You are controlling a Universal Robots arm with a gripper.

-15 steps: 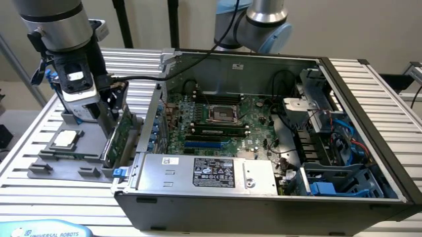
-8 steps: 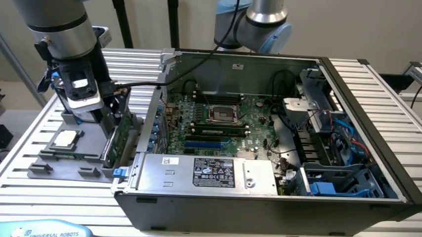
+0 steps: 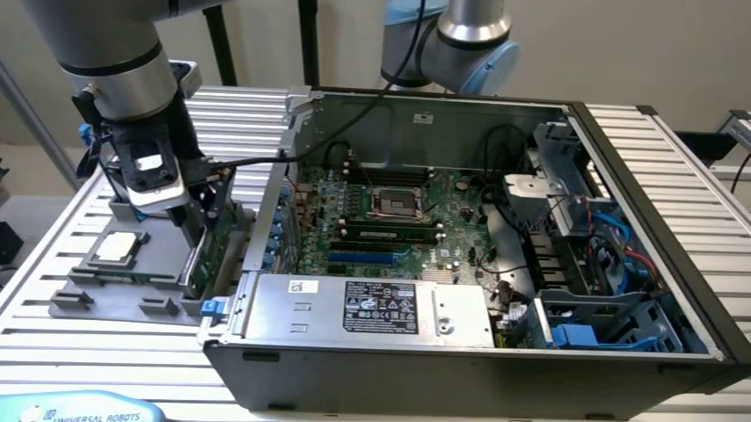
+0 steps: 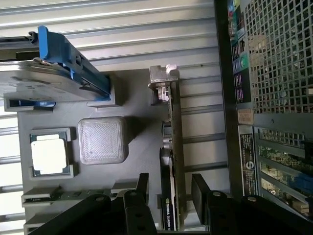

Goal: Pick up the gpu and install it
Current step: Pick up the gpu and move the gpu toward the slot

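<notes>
Just one gpu point(image 4: 175, 127) stands between the claw's point(image 4: 171, 178) two parted fingers point(image 4: 200, 192).

Soft, even light falls from overhead in the exterior view, and shadows are faint. The ribbed silver metal table point(image 3: 105, 352) is bright. The labelled silver power supply box point(image 3: 364, 308) shines pale, while the drive bay with blue cables point(image 3: 586, 264) inside the open dark grey computer case point(image 3: 470, 378) sits in shade.

The wrist view has harsher contrast. The table slats point(image 4: 7, 147) wash out to white at one edge, and the small square silver chip point(image 4: 49, 155) glares almost blank. The translucent grey ribbed block point(image 4: 100, 140) throws a soft shadow toward the thin upright card, the gpu point(image 4: 175, 147). The black gripper point(image 4: 171, 190) is nearly a silhouette.
</notes>
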